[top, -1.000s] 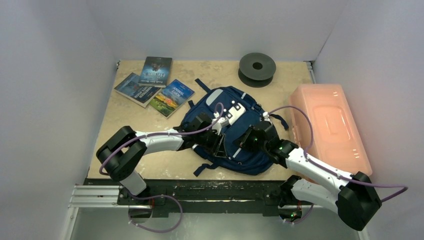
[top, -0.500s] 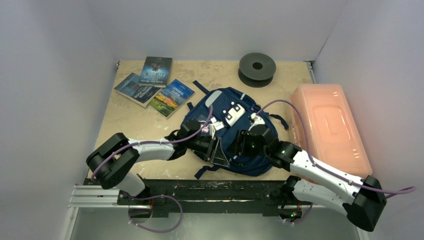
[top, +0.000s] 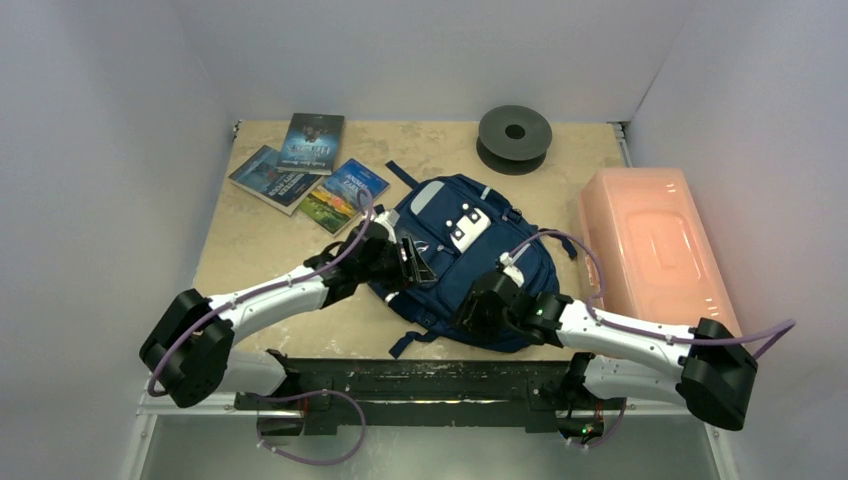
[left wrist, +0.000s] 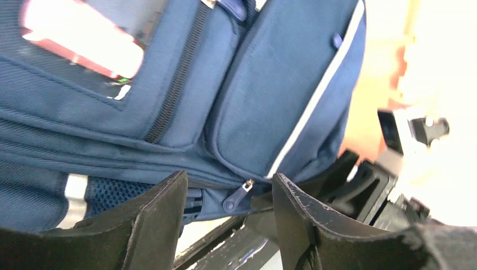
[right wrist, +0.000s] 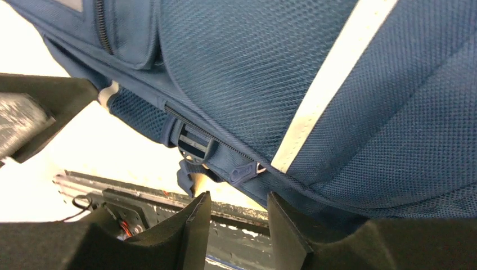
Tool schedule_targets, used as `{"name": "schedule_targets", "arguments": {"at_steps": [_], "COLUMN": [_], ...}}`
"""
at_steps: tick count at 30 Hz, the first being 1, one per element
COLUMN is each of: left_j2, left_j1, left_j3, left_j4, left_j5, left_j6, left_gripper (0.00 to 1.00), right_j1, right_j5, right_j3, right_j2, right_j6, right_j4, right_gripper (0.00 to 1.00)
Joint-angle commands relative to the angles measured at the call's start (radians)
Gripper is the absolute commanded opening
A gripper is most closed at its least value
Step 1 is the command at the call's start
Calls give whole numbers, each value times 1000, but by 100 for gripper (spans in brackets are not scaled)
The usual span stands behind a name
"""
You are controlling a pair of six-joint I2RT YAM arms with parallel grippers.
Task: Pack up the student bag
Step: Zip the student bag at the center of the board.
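Note:
The student bag [top: 470, 250], navy blue with white trim, lies flat in the middle of the table. My left gripper [top: 414, 262] is at its left edge, open, with nothing between the fingers. In the left wrist view a blue zip pull [left wrist: 237, 197] hangs on the bag's side seam just beyond the left gripper [left wrist: 228, 198]. My right gripper [top: 476, 310] is low at the bag's near edge, also open. The right wrist view shows a second zip pull [right wrist: 245, 171] and a dark buckle [right wrist: 194, 143] just past the right gripper [right wrist: 239, 216].
Three books [top: 315, 140], [top: 272, 178], [top: 343, 194] lie at the back left. A dark spool [top: 514, 136] stands at the back. A pink translucent box [top: 655, 255] fills the right side. The metal rail [top: 400, 385] runs along the near edge.
Both grippers came off the middle of the bag. The left one drew back to its left edge, the right one dropped to its near edge. Both jaws opened wider.

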Motion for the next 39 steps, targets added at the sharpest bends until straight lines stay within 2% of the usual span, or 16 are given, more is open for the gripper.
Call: {"name": "schedule_targets", "arguments": {"at_steps": [1,3,9,17,22,24,25,28,30,32,34,37,39], "left_j2": [51,73,103,140,172,189,205,283,340,401,463,547,598], "left_j1": [-27,-31,-55,-63,-64,-64,-64,-49,-31,-18,6,53,90], "left_j3": [71,72,84,82,91,115,138,220,275,332,418,515,582], "left_j4": [-188,-202,-284,-322,-322,-336,-359,-411,-448,-459,-526,-537,-551], "left_j5": [-176,-199,-252,-296,-331,-362,-387,-431,-452,-487,-515,-508,-495], "left_j6": [-117,-164,-269,-352,-347,-307,-282,-200,-135,-53,40,147,199], "left_gripper": [56,56,56,56,57,57,57,57,57,57,57,59,58], "right_j1": [28,45,65,84,96,104,108,121,125,136,176,282,291], "right_j5": [103,157,180,277,302,299,296,305,283,217,96,121,116], "right_j3": [26,29,59,131,159,163,162,148,130,138,138,180,173], "right_j2": [27,35,114,210,263,264,255,212,188,183,174,168,182], "right_j6": [222,285,374,462,493,471,447,257,31,-261,-515,-594,-604], "right_j4": [-10,-41,-64,-109,-154,-187,-202,-201,-145,-76,-3,-89,-124], "right_gripper": [47,49,48,39,18,4,0,0,0,0,0,0,0]}}
